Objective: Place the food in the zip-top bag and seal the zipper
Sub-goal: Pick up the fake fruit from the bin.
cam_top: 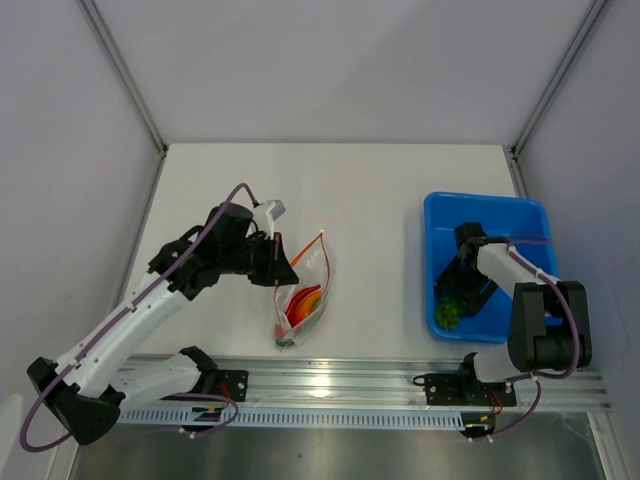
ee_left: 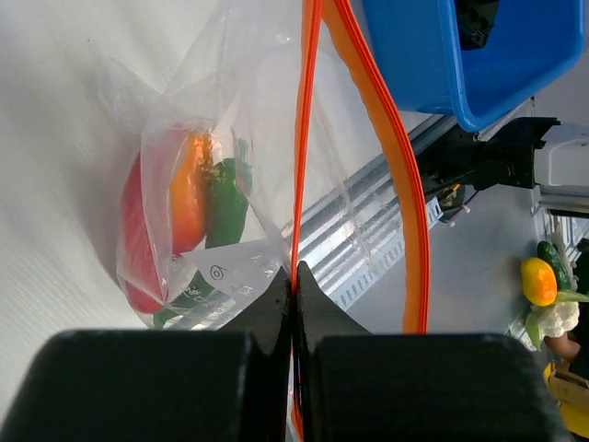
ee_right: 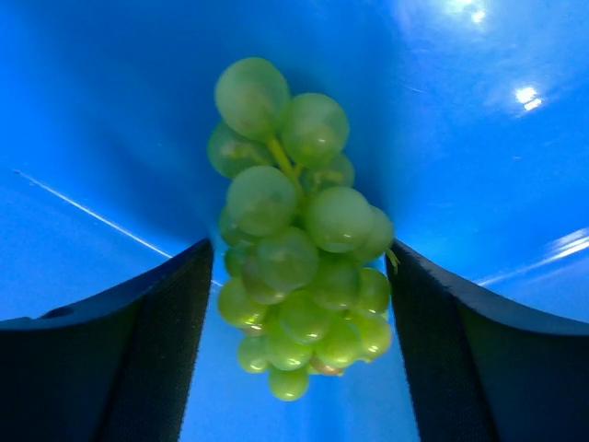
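Note:
The clear zip-top bag [cam_top: 303, 300] lies left of centre on the white table, mouth lifted. Inside it sit a red piece [ee_left: 138, 239], an orange piece [ee_left: 187, 193] and a green piece [ee_left: 225, 203] of the food. My left gripper [ee_left: 295, 276] is shut on one side of the orange-red zipper [ee_left: 308, 138], and the other side bows away, so the mouth gapes. A bunch of green grapes [ee_right: 299, 249] lies in the near corner of the blue tray [cam_top: 440, 205]. My right gripper [ee_right: 301, 247] stands open astride the grapes, its pads close on both sides.
A blue tray wall [ee_left: 433, 55] rises just beyond the bag's mouth in the left wrist view. An aluminium rail [cam_top: 330, 380] runs along the table's near edge. More toy vegetables [ee_left: 543, 285] lie off the table beyond that rail.

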Controlling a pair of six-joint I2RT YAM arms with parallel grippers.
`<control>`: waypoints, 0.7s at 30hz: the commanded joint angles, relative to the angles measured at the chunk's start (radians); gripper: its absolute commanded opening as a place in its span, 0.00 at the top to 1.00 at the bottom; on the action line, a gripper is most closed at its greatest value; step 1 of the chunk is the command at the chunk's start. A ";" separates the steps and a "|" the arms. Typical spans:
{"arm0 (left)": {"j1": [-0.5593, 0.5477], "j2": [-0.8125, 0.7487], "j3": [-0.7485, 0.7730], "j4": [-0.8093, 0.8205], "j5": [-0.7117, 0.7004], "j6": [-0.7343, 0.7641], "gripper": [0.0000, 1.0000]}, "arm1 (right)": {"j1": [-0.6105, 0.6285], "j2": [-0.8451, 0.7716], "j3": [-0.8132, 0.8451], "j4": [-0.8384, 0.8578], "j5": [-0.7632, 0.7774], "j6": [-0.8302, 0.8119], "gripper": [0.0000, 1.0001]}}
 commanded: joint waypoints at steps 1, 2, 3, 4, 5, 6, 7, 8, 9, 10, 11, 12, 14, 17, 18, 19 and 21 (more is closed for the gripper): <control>0.009 -0.045 0.037 -0.011 0.011 -0.013 0.99 | 0.007 0.061 -0.015 0.018 0.048 0.025 0.24; 0.008 -0.054 0.035 -0.014 0.009 -0.022 0.99 | 0.011 0.073 -0.015 0.023 0.046 0.028 0.25; 0.008 -0.057 0.026 -0.013 0.008 -0.028 1.00 | 0.014 0.078 -0.014 0.024 0.045 0.031 0.27; 0.008 -0.064 0.020 0.000 0.006 -0.037 1.00 | 0.017 0.084 -0.012 0.026 0.040 0.033 0.30; 0.008 -0.068 0.009 0.004 0.006 -0.042 1.00 | 0.017 0.084 -0.012 0.026 0.035 0.034 0.31; 0.008 -0.069 0.008 0.010 0.006 -0.045 1.00 | 0.020 0.082 -0.012 0.029 0.029 0.039 0.34; 0.008 -0.068 0.008 0.013 0.006 -0.048 0.99 | 0.022 0.081 -0.012 0.032 0.020 0.036 0.35; 0.008 -0.065 0.009 0.017 0.005 -0.051 0.99 | 0.022 0.075 -0.012 0.036 0.011 0.030 0.38; 0.009 -0.057 0.014 0.021 0.003 -0.050 1.00 | 0.022 0.070 -0.012 0.040 0.006 0.027 0.42; 0.008 -0.052 0.021 0.023 0.005 -0.048 0.99 | 0.023 0.065 -0.014 0.041 0.008 0.025 0.46; 0.008 -0.048 0.026 0.024 0.003 -0.048 0.99 | 0.023 0.058 -0.015 0.052 0.005 0.013 0.49; 0.008 -0.032 0.030 0.026 0.005 -0.047 0.99 | 0.022 0.059 -0.014 0.056 0.000 0.002 0.60; 0.009 -0.014 0.053 0.023 0.017 -0.041 0.99 | 0.022 0.070 -0.003 0.040 0.003 -0.005 0.73; 0.008 0.029 0.101 0.018 0.032 -0.022 1.00 | 0.022 0.064 0.014 0.038 -0.003 -0.030 0.93; 0.008 0.038 0.106 0.017 0.034 -0.011 1.00 | 0.020 0.047 0.014 0.046 -0.008 -0.047 1.00; 0.008 0.063 0.119 0.017 0.040 -0.004 1.00 | 0.017 0.035 0.006 0.061 -0.018 -0.051 1.00; 0.008 0.086 0.139 0.010 0.046 0.016 0.99 | 0.013 0.001 0.000 0.066 -0.029 -0.064 1.00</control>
